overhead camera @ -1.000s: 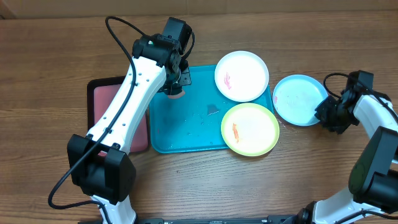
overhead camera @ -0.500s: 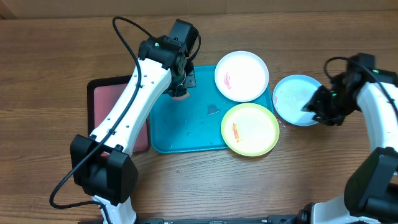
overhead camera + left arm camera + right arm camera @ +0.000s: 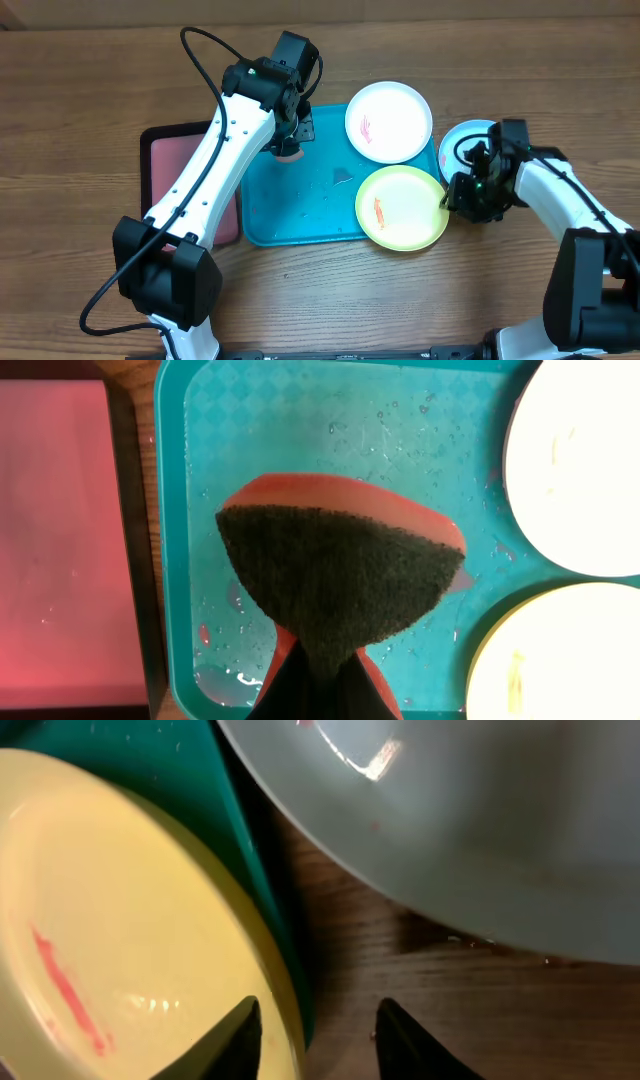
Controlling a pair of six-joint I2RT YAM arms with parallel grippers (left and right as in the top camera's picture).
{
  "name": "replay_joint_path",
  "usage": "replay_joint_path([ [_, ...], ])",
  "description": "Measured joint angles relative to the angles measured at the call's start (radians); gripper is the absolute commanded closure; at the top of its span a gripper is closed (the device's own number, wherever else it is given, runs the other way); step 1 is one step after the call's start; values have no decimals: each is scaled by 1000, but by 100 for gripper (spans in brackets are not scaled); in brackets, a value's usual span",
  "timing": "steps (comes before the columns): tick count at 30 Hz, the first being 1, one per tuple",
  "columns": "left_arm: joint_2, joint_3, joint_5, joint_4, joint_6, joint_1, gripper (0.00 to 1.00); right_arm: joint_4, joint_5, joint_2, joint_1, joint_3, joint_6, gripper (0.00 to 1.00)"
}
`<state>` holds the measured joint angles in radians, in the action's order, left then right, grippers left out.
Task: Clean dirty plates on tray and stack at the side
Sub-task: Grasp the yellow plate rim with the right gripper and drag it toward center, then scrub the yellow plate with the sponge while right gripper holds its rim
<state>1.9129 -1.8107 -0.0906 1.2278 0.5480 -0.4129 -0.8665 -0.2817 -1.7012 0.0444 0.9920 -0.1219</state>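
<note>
Right arm had swung in from the table's far right over the last second. The right gripper (image 3: 462, 197) now sat at the right edge of the yellow plate (image 3: 402, 207), its wrist over the light blue plate (image 3: 480, 820). Left arm had barely shifted.

Far left: pink tray (image 3: 165, 180), flat, smooth, black-rimmed. Just beside it lay the turquoise tray (image 3: 300, 215), with rounded corners, a raised rim and a diamond-patterned floor beaded with water. Left arm reached long across the pink tray, and the left gripper (image 3: 290, 143) pointed down over the turquoise tray's upper left part. Its jaws pinched a sponge (image 3: 340, 580) of orange foam with a coarse dark scouring face, folded into a fan. It hung clear of the floor.

White plate (image 3: 389, 122), round, shallow, glossy, red-smeared, lay on the tray's upper right corner, overhanging the rim. Yellow plate, with an orange-red streak, lay on the lower right corner, also overhanging. Light blue plate rested on the wooden table (image 3: 80, 100) just right of the tray. Right jaws stood spread, one finger above the yellow plate's rim, the other over bare wood.
</note>
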Motion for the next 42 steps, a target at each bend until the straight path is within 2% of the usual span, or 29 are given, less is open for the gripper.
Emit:
replay_joint_path([
  [6, 0, 0, 0, 0, 0, 0, 96, 27, 1, 0, -27, -21, 7, 96],
  [12, 0, 0, 0, 0, 0, 0, 96, -3, -5, 0, -40, -21, 14, 96],
  [20, 0, 0, 0, 0, 0, 0, 96, -148, -22, 1, -41, 2, 14, 96],
  [24, 0, 0, 0, 0, 0, 0, 96, -133, -64, 21, -82, 46, -6, 96],
  [27, 0, 0, 0, 1, 0, 0, 96, -39, -85, 35, -161, 70, -78, 96],
  [30, 0, 0, 0, 5, 0, 0, 96, 89, -43, 37, -302, 74, -255, 96],
  [34, 0, 0, 0, 14, 0, 0, 96, 219, 135, 31, -517, 74, -537, 96],
  [39, 0, 0, 0, 21, 0, 0, 96, 344, 216, -57, -601, 76, -703, 96],
  [42, 0, 0, 0, 26, 0, 0, 96, 377, 219, -121, -601, 76, -743, 96],
])
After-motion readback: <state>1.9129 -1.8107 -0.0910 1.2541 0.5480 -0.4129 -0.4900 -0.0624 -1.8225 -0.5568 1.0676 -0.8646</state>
